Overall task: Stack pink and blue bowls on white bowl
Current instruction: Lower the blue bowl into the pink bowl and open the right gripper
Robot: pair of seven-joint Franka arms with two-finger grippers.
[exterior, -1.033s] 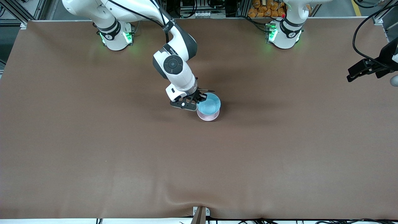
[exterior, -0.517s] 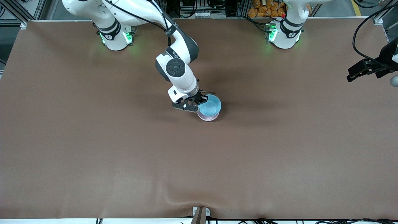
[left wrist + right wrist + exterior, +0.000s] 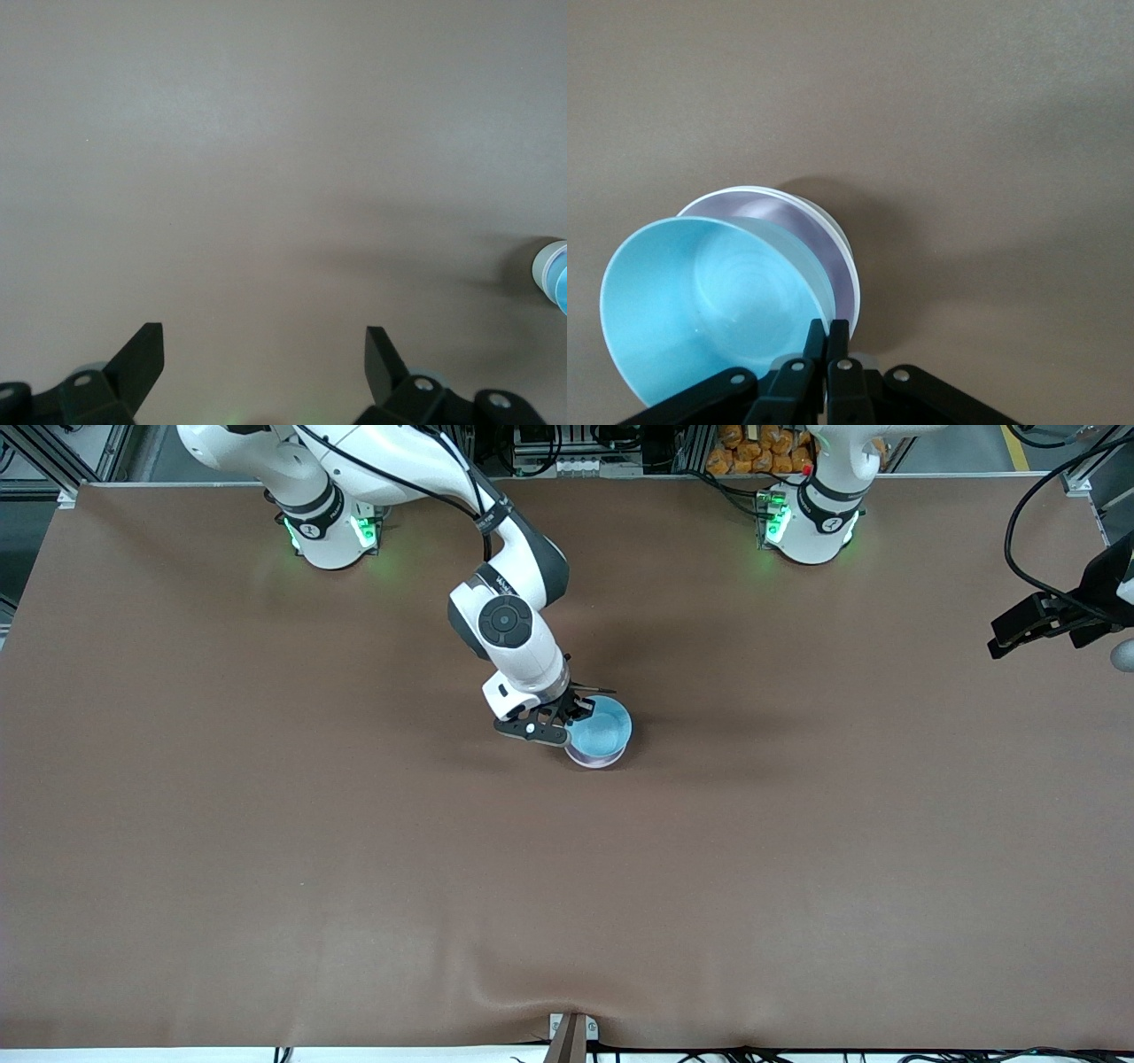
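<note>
My right gripper [image 3: 576,713] is shut on the rim of the light blue bowl [image 3: 601,728] at mid-table. It holds the bowl tilted, resting in the pale pink bowl [image 3: 595,761]. In the right wrist view the gripper [image 3: 830,332] pinches the blue bowl [image 3: 700,310] at its rim. There the pink bowl [image 3: 780,221] sits nested in the white bowl [image 3: 849,266], of which only the rim shows. My left gripper [image 3: 997,645] waits open and empty at the left arm's end of the table; its wrist view [image 3: 266,341] shows the bowl stack [image 3: 554,274] at the edge.
The brown table cover [image 3: 354,868] has a fold near the front camera's edge, by a small bracket [image 3: 571,1032]. The arm bases [image 3: 323,527] stand along the table's edge farthest from the front camera.
My right gripper has shifted slightly toward the left arm's end with the blue bowl, which has sunk lower into the pink bowl; less pink shows below it. The left arm has not moved.
</note>
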